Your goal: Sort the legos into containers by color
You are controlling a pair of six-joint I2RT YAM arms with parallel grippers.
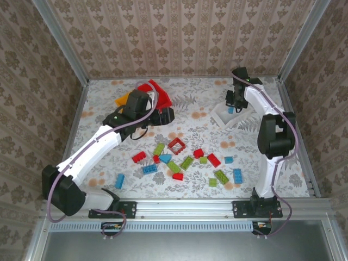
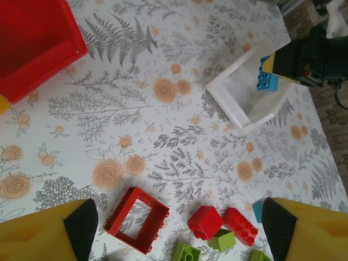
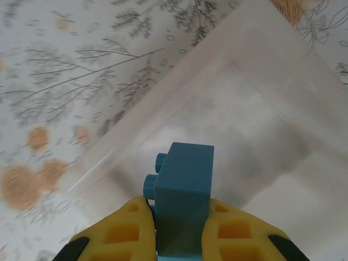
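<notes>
My right gripper (image 3: 179,207) is shut on a blue lego brick (image 3: 185,179), held just above the inside of the white container (image 3: 163,117) at the back right (image 1: 223,117). From the left wrist view that blue brick (image 2: 266,80) hangs over the white container (image 2: 239,95). My left gripper (image 2: 180,225) stands open above the table, holding nothing. Below it lie the red square frame (image 2: 137,218), two red bricks (image 2: 206,222) and lime green ones (image 2: 223,239). The red container (image 1: 156,92) and orange-yellow container (image 1: 122,100) stand at the back left.
Several loose red, green and blue legos (image 1: 185,160) are scattered over the middle and front of the table, with one blue brick (image 1: 119,180) off to the front left. Metal frame rails and patterned walls (image 1: 179,38) bound the table.
</notes>
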